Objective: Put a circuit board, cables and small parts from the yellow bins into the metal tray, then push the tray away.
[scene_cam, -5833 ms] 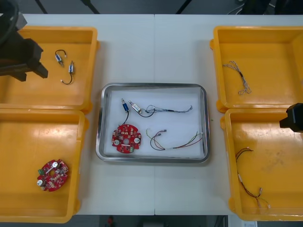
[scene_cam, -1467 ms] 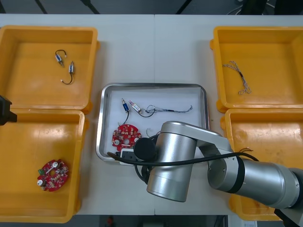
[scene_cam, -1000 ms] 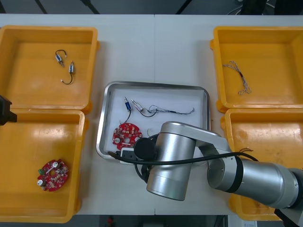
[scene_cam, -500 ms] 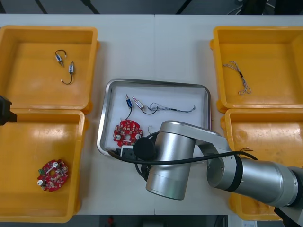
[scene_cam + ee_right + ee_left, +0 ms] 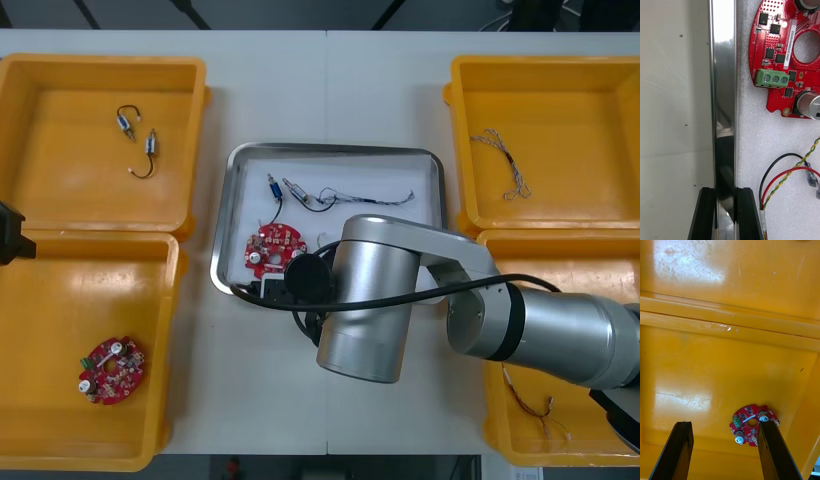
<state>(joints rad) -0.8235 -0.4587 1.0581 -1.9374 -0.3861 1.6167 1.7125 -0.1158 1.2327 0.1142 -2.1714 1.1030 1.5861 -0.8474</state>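
Note:
The metal tray lies between the bins, white inside. It holds a round red circuit board, small metal parts and a blue and white cable. My right gripper is at the middle of the tray's near edge. In the right wrist view my right gripper is shut on the tray's shiny rim, one black finger outside it and one inside. The circuit board and a red and yellow cable lie just inside the rim. My left gripper hangs open over the near left bin.
The far left bin holds two small metal parts. A second circuit board lies in the near left bin. A twisted cable lies in the far right bin, and another cable in the near right bin.
The tray has slid away from me and slightly right, with my right gripper holding its near rim. Its contents moved with it. The left arm has moved too.

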